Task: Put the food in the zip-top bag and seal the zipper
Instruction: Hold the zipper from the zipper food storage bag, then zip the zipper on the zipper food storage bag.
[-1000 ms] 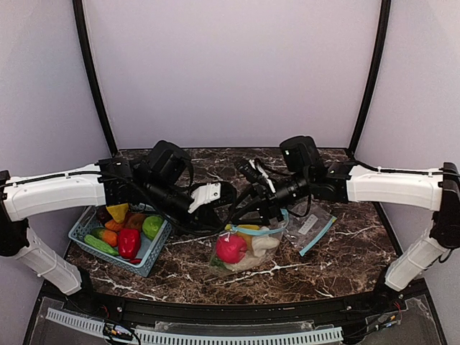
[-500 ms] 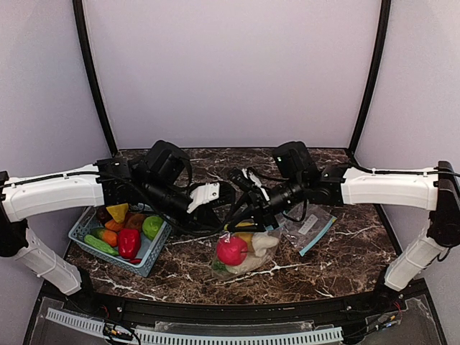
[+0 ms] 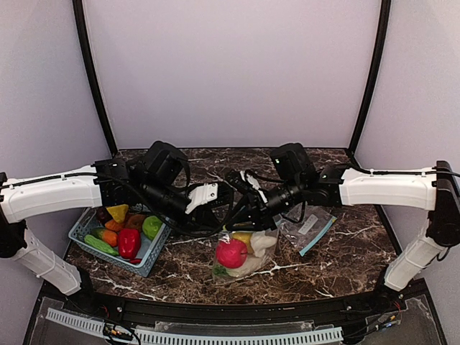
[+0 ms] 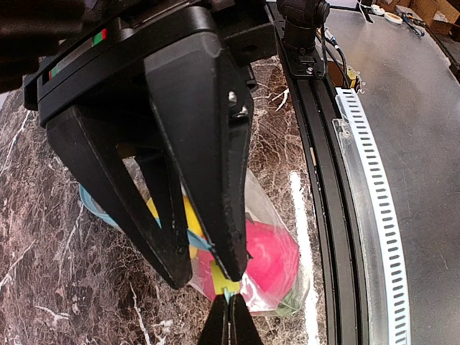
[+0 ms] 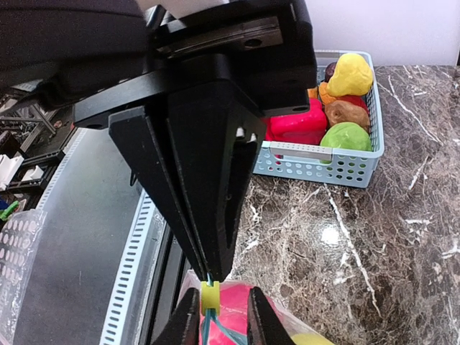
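L gripper point(image 3: 224, 218), R gripper point(image 3: 244, 218) at 1 bag point(image 3: 248, 253); basket point(image 3: 147, 267): approx. 8 foods point(image 3: 129, 241).

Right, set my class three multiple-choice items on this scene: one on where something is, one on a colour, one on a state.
1. Where on the table does the basket stand?
A. the far right
B. the robot's left side
C. the middle, at the back

2. What colour is the round fruit in the bag?
A. blue
B. black
C. red-pink

3. How is the left tool?
A. shut on the bag's top edge
B. wide open over the basket
C. holding a green fruit

Answers:
1 B: the overhead view shows it at the left edge.
2 C: it shows red-pink through the clear plastic.
3 A: its fingertips meet on the blue zip strip.
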{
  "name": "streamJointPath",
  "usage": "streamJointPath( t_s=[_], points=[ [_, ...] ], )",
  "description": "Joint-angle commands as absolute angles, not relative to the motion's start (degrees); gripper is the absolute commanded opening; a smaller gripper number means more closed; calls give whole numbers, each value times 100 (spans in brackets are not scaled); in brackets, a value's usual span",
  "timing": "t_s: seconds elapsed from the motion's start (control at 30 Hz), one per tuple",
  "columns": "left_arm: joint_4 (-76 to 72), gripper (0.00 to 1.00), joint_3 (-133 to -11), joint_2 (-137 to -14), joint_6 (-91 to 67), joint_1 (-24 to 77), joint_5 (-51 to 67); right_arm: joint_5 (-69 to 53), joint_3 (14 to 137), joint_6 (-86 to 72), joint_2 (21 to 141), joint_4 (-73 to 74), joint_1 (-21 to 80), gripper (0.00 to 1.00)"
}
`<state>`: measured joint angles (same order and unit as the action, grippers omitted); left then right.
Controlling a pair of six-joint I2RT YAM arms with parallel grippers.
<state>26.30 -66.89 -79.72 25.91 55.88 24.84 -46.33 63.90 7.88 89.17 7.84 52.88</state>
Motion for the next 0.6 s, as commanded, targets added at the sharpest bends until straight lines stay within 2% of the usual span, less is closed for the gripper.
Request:
streamJointPath(
  t_s=[0.0,0.27,0.57],
  points=[
    [2495,1,-6602,-7735,2620,5586,2508,-4591,6453,801,9038,834,5353,18],
    [2494,1,-6572,-7670,2644,5582,2354,-4672,6478,758,9024,826,5353,7],
    [2547,1,-6560,-7666,2682,5553,2222,-4392,6323,703,8756,808,5353,3]
  ],
)
